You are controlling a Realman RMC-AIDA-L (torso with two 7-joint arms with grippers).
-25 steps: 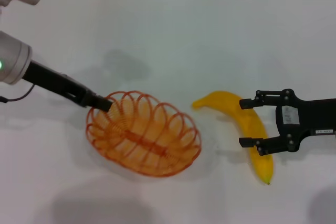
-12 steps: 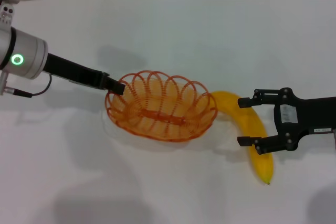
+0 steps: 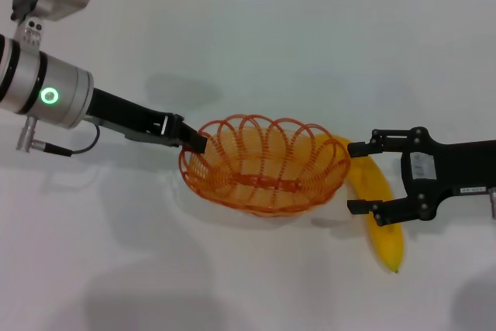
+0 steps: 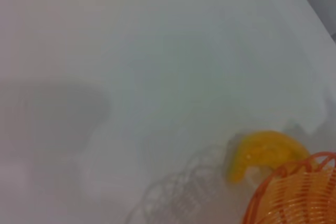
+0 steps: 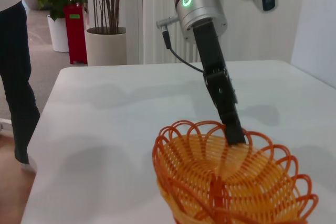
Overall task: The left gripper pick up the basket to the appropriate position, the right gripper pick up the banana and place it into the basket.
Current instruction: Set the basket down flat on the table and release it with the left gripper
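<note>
Your left gripper [image 3: 194, 142] pinches the basket [image 3: 265, 165] rim at nine o'clock; it hangs over one end of the banana [image 3: 377, 207] below the spread right gripper [image 3: 359, 177].

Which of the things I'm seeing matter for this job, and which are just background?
Job: basket, banana, left end effector gripping the basket rim, right end effector open above the banana.
Background: white table, potted plants, red bin, bystander.
</note>
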